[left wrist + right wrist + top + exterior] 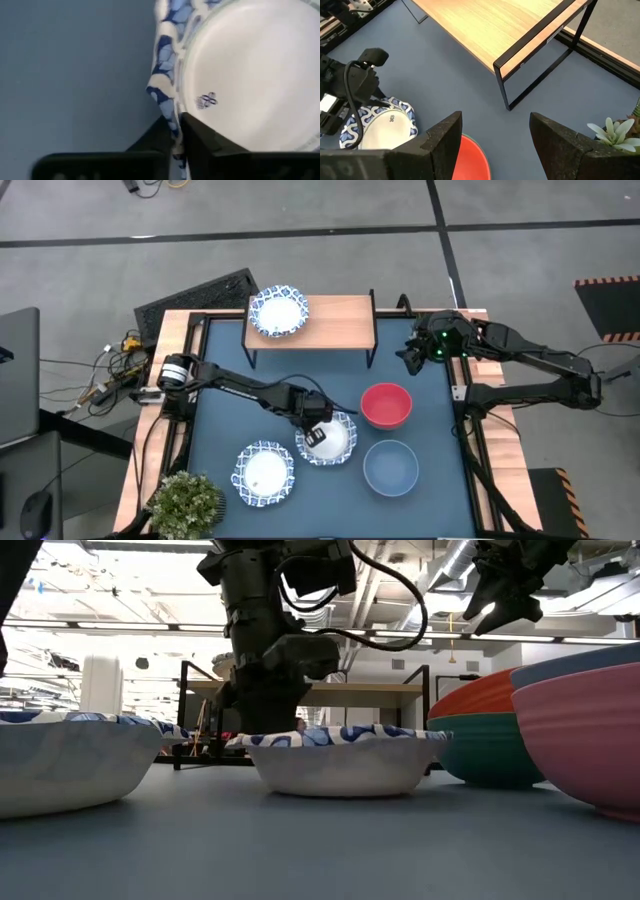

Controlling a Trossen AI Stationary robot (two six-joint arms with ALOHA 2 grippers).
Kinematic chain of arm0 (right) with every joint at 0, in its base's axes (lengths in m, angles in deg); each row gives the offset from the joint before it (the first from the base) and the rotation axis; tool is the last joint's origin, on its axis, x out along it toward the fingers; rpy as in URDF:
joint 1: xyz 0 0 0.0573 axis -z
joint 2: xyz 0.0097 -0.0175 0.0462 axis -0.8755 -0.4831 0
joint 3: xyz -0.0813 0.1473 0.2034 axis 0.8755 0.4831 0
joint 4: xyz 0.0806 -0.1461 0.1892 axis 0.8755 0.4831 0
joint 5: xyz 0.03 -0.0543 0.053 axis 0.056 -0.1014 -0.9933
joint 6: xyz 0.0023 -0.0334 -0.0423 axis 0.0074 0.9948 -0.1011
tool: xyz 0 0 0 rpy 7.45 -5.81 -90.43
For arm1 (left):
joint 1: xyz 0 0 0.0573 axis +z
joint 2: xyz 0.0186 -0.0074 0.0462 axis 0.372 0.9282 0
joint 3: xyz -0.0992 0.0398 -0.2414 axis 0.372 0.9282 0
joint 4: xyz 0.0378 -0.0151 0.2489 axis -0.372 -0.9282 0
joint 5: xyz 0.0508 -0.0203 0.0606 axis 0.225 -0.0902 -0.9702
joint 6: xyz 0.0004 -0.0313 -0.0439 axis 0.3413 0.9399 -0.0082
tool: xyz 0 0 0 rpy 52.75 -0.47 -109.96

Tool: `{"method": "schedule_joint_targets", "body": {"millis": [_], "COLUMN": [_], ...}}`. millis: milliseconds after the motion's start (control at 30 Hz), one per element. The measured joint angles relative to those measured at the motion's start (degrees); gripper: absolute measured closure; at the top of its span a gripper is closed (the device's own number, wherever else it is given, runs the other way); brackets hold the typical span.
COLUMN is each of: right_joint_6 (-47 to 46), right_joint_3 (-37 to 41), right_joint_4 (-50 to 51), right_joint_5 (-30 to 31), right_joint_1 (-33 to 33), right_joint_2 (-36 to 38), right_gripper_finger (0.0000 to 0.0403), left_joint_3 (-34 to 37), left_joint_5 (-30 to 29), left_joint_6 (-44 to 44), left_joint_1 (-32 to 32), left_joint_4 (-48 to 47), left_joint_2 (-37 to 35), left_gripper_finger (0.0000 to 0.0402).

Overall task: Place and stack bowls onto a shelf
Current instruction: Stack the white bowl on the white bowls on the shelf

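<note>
Shelf point(335, 320): light plank top, thin black legs, at far edge of counter point(230, 395); landmark for all entries below.

Bowl one point(279, 313): white, blue lattice rim, upright on left end of shelf top. Rest of plank bare.

Bowl two point(330, 440): same pattern, on counter in front of shelf, toward its middle. Small blue mark point(206, 100) printed inside bottom; not readable as writing.

Bowl three point(265, 472): same pattern, nearer front edge than bowl two, just beside it on left.

Red bowl point(386, 405): plain, nested in green bowl on counter in front of shelf's right end, just beside bowl two.

Blue bowl point(390, 467): plain pale blue, directly in front of red bowl, close to it.

Left claw point(318, 432): lowered onto left rim of bowl two, in front of shelf; fingers point(200, 145) pinching patterned rim, one inside, one outside. Bowl base on counter in low view.

Right claw point(412, 358): raised just off shelf's right end, above counter; fingers point(560, 145) spread wide, nothing between them.

Plant point(187, 502): small green potted shrub at counter's front left corner, well apart from shelf.

Black mat point(195, 300): on floor behind shelf's left end.

Cables point(115, 365): loose bundle off counter's left side.

No brand or legible text on any item.
</note>
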Motion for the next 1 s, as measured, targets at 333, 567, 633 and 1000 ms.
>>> {"method": "schedule_joint_targets", "body": {"millis": [333,567,633,1000], "right_joint_6": [0.17,0.17,0.17,-0.02], "right_joint_3": [0.00,0.00,0.00,0.00], "right_joint_4": [-0.17,-0.19,-0.19,-2.35], "right_joint_5": [0.02,0.02,0.02,0.02], "right_joint_1": [0.07,0.07,0.07,-0.01], "right_joint_2": [0.02,0.00,0.02,0.02], "right_gripper_finger": [0.0143,0.0143,0.0143,0.0143], "left_joint_3": [-2.79,-6.85,-8.01,-11.74], "left_joint_5": [4.00,7.11,7.96,-1.36], "left_joint_6": [3.04,3.06,3.38,9.02], "left_joint_1": [1.57,3.71,4.68,14.07], "left_joint_4": [-2.46,-6.34,-6.58,-9.34], "left_joint_2": [-4.40,-9.69,-11.68,-27.31], "left_gripper_finger": [0.0401,0.0401,0.0401,0.0401]}}
